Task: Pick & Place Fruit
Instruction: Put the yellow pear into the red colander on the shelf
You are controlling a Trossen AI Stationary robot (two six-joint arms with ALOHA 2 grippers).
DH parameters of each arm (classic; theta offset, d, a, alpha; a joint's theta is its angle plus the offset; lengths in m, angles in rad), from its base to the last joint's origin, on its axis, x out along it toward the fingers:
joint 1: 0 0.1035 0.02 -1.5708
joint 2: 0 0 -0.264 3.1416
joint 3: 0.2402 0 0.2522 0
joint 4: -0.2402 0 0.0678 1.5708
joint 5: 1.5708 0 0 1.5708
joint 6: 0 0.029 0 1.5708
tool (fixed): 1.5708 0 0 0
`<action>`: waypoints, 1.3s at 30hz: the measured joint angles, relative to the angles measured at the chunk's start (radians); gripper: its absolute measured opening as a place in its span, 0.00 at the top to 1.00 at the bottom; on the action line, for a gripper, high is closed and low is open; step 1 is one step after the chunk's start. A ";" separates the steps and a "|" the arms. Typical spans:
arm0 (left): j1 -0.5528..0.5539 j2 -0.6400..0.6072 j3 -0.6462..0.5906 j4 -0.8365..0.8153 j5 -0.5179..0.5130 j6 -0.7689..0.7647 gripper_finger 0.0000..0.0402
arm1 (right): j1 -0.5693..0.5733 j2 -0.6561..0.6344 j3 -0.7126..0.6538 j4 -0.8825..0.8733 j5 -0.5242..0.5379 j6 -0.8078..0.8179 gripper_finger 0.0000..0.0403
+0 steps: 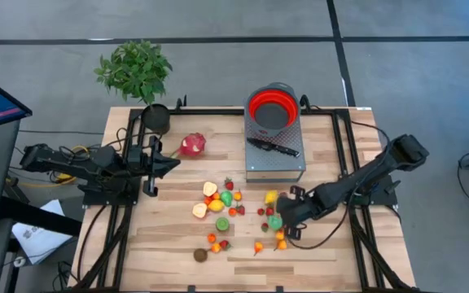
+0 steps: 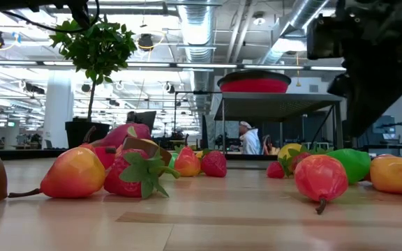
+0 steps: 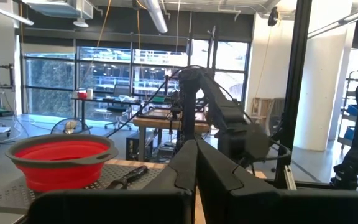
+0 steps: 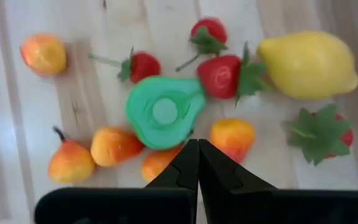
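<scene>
High view shows the fruit [image 1: 226, 207] scattered over the wooden table [image 1: 161, 244], in front of the grey stand [image 1: 275, 159] that carries the red bowl [image 1: 271, 108] and the black-handled knife [image 1: 273, 147]. Most pieces lie in two loose clusters near the stand's front edge, a brown fruit [image 1: 200, 255] sits farthest from the stand, and the dragon fruit [image 1: 192, 145] lies apart, off the stand's left side. The right gripper [image 1: 286, 220] hangs low over the cluster in front of the stand's right half, fingers pressed together with nothing between them. Its wrist view looks down past those clenched fingers [image 4: 185, 171] at a green pear [image 4: 161, 112], with strawberries [image 4: 219, 74], a yellow lemon [image 4: 308, 64] and orange-red pears [image 4: 114, 145] around it; whether the fingertips touch the orange fruit just below the green pear is hard to judge. The left gripper [image 1: 172, 160] waits, also clamped shut and empty, beside the dragon fruit, well left of the stand. A potted plant [image 1: 137, 72] stands at the table's far left corner, farther from the stand than the dragon fruit.
</scene>
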 joint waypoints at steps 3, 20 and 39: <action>0.000 0.000 0.000 0.000 0.000 0.000 0.99 | -0.001 -0.062 -0.058 0.042 0.025 0.035 1.00; 0.000 0.000 0.000 0.000 0.000 0.000 0.99 | -0.003 -0.013 -0.101 0.060 0.093 -0.198 0.83; 0.000 0.000 0.000 0.000 0.000 0.000 0.99 | -0.017 0.030 0.058 -0.130 0.086 -0.340 0.54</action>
